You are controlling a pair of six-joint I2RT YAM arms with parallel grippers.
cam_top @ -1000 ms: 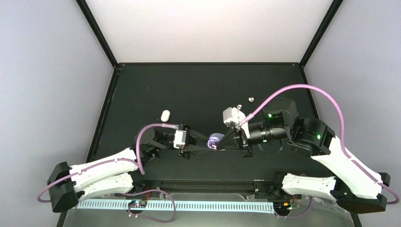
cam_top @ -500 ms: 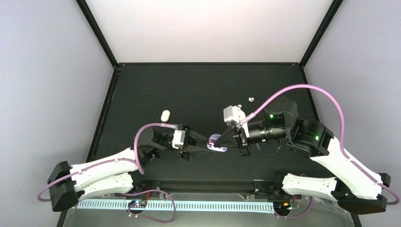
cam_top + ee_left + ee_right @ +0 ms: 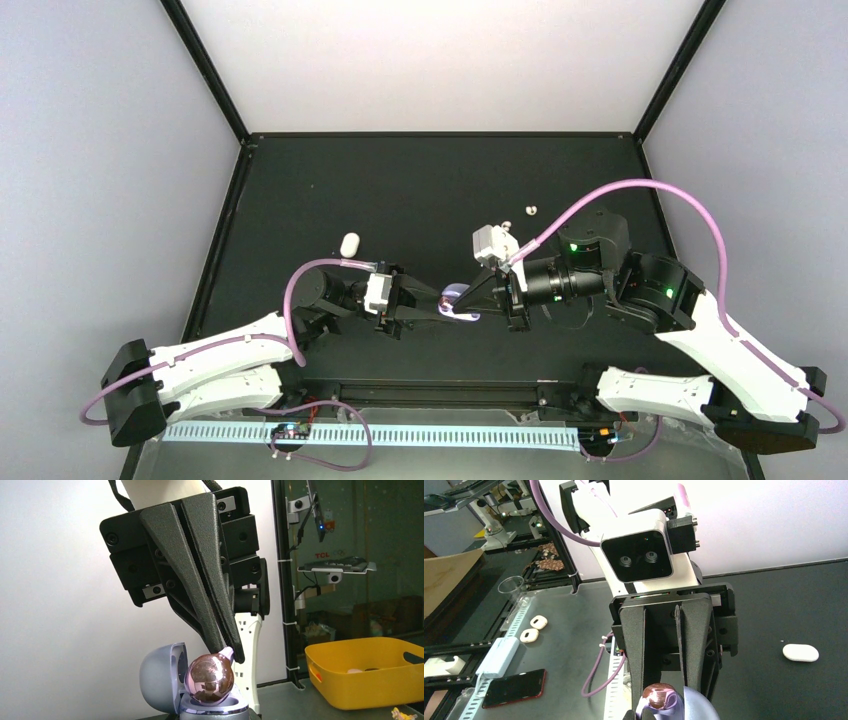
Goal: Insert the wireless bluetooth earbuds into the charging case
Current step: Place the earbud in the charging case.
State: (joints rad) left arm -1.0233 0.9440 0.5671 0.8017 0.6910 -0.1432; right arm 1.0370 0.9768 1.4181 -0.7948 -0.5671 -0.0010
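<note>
A lavender charging case (image 3: 157,677) stands with its lid swung up, and my left gripper (image 3: 669,695) is shut on its base (image 3: 215,709). The left fingers (image 3: 644,650) straddle the case. A glossy purple earbud (image 3: 209,677) rests in a socket of the base, with most of it standing above the rim. My right gripper (image 3: 230,655) comes down from above, shut on the earbud's pale tip. From above, the two grippers meet at the case (image 3: 453,294) in the table's middle. Two white earbuds (image 3: 532,210) lie further back.
A shut white case (image 3: 349,243) lies on the black table (image 3: 420,190), back left of the left arm. A yellow bin (image 3: 360,672) stands off the table. A red phone (image 3: 514,687) lies beyond the near edge.
My right gripper has edged left with the purple earbud, bringing it onto the case's base. The left gripper and the case have barely moved.
</note>
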